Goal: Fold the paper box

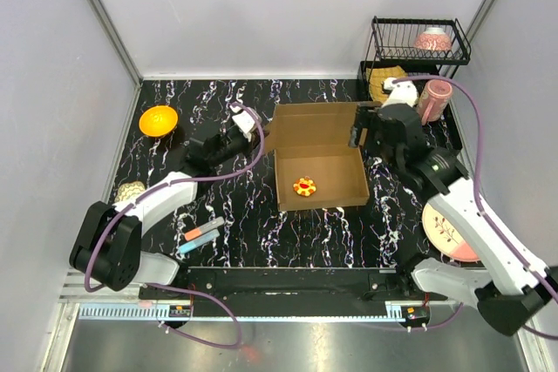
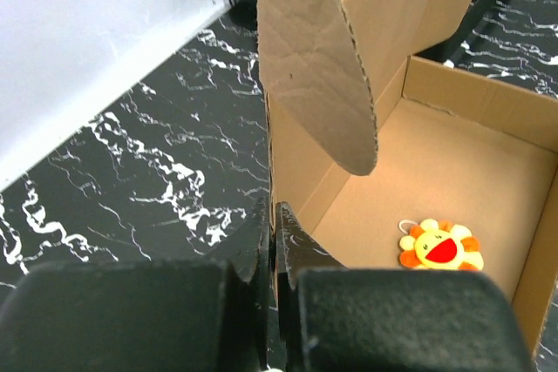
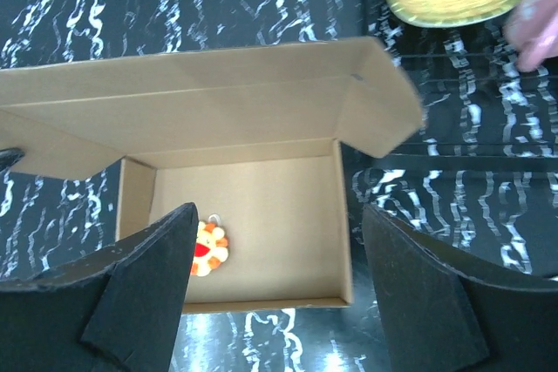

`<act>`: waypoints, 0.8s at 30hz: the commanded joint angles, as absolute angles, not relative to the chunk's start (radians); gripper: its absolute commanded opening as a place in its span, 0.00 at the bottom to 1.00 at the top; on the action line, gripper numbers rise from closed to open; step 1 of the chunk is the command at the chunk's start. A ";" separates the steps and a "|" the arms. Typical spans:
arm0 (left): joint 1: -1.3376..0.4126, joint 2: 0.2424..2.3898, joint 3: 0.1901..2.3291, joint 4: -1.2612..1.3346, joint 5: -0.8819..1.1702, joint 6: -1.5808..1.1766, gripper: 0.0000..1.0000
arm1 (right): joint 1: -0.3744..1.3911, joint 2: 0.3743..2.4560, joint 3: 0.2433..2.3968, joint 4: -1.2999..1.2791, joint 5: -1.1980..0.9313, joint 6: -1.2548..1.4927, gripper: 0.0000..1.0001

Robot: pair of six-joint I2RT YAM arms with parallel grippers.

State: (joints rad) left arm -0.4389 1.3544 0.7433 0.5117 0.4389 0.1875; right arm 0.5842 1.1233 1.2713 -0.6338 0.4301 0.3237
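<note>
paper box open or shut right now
Open: the paper box has its lid standing clear behind the tray, and the sunflower toy inside shows from above.

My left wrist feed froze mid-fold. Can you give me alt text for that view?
The left gripper is shut on the edge of a wall of the open box, at the bottom of the frame. A rounded flap stands just beyond it, and a small orange flower toy lies on the box floor. The black marbled table shows at left.
</note>
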 commanded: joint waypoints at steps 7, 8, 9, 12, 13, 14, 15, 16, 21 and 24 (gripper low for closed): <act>-0.422 1.330 0.788 0.345 0.466 0.209 0.00 | 0.545 1.088 1.158 -0.689 0.569 0.239 0.93; -0.423 1.328 0.790 0.339 0.465 0.218 0.00 | 0.545 1.082 1.137 -0.642 0.574 0.232 0.94; -0.422 1.324 0.790 0.337 0.466 0.221 0.00 | 0.543 1.059 1.109 -0.603 0.581 0.201 0.95; -0.413 1.310 0.796 0.327 0.465 0.238 0.00 | 0.517 1.003 0.981 -0.413 0.583 0.134 0.95; -0.411 1.304 0.798 0.321 0.465 0.244 0.00 | 0.502 0.996 0.945 -0.381 0.571 0.130 0.95; -0.410 1.302 0.798 0.316 0.466 0.250 0.00 | 0.485 0.989 0.933 -0.341 0.554 0.129 0.95; -0.407 1.296 0.798 0.316 0.468 0.252 0.00 | 0.476 0.986 0.922 -0.321 0.539 0.118 0.94; -0.405 1.295 0.798 0.316 0.469 0.253 0.00 | 0.469 0.983 0.893 -0.263 0.538 0.103 0.94; -0.400 1.298 0.827 0.281 0.476 0.264 0.00 | 0.465 0.916 0.672 0.119 0.538 -0.089 0.91; -0.396 1.296 0.841 0.246 0.476 0.281 0.00 | 0.427 0.917 0.563 0.305 0.468 -0.121 0.91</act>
State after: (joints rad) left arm -0.4095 1.3174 0.7868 0.2848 0.4530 0.2379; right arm 0.4633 0.9302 0.6621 -0.0490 0.5304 0.0021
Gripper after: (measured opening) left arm 0.012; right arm 0.913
